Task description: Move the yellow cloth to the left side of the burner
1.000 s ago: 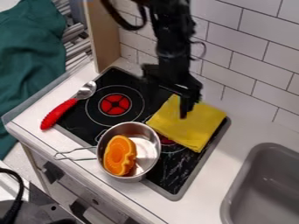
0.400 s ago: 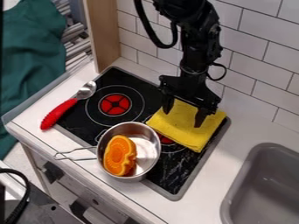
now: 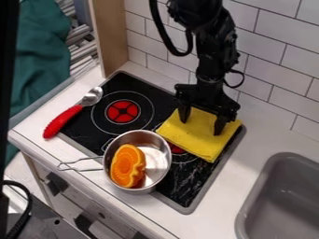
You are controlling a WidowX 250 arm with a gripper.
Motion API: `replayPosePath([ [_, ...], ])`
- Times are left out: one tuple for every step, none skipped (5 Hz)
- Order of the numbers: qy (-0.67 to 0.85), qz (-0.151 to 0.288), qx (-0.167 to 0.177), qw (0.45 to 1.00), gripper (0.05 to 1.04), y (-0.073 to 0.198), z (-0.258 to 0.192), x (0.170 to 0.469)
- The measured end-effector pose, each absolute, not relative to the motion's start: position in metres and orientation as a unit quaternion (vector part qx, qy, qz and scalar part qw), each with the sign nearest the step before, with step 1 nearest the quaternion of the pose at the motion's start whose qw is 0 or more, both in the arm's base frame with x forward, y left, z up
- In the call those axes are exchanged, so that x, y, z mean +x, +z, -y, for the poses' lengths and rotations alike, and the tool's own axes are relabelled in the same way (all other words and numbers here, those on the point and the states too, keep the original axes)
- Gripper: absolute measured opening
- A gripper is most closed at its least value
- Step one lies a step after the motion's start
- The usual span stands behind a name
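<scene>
A white surface [image 3: 265, 140] carries a black cooktop [image 3: 171, 189] with a grey rim, set at a slant in the view. Toward its left is a burner [image 3: 122, 111] with a red centre inside pale rings; a second one [image 3: 177, 150] shows in part between the pot and the yellow cloth. The steel pot [image 3: 160, 172] stands near the cooktop's front edge, its wire handle pointing left, with an orange toy piece [image 3: 128, 165] in it. A spoon with a red handle [image 3: 62, 121] lies across the left rim, its bowl on the black top. A grey sink [image 3: 283, 205] is set in at the lower right. White tiles [image 3: 280, 60] line the wall behind, a wooden panel [image 3: 112, 37] rises at the back left, and green fabric [image 3: 40, 70] hangs beyond.

The black arm [image 3: 215, 56] comes in from the top edge and bends down, the gripper [image 3: 201, 126] pointing downward over the yellow cloth [image 3: 199, 140]. Its two fingers are spread wide, with nothing held between them. The cloth lies flat on the cooktop's right part, just beside the pot; whether the fingertips touch it I cannot tell.
</scene>
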State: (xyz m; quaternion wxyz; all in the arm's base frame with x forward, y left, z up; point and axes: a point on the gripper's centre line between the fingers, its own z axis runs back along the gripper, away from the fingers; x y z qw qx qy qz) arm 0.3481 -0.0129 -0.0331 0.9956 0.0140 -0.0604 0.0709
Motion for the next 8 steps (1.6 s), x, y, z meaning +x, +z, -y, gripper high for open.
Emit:
replayPosePath([
  [0.073, 0.068, 0.002, 0.995, 1.001, -0.040, 0.016, 0.351],
  [0.071, 0.064, -0.001, 0.995, 1.001, -0.045, 0.016, 0.354],
  [0.074, 0.052, -0.007, 0.996, 1.002, -0.048, 0.016, 0.354],
  [0.066, 0.041, -0.005, 0.997, 1.001, -0.049, 0.012, 0.359],
  [0.048, 0.032, 0.008, 0.998, 1.001, -0.050, -0.003, 0.362],
  [0.037, 0.029, 0.015, 0.999, 0.999, -0.051, -0.018, 0.363],
  [0.038, 0.031, 0.017, 0.999, 0.999, -0.051, -0.036, 0.371],
  [0.053, 0.034, 0.019, 0.998, 0.999, -0.051, -0.066, 0.369],
])
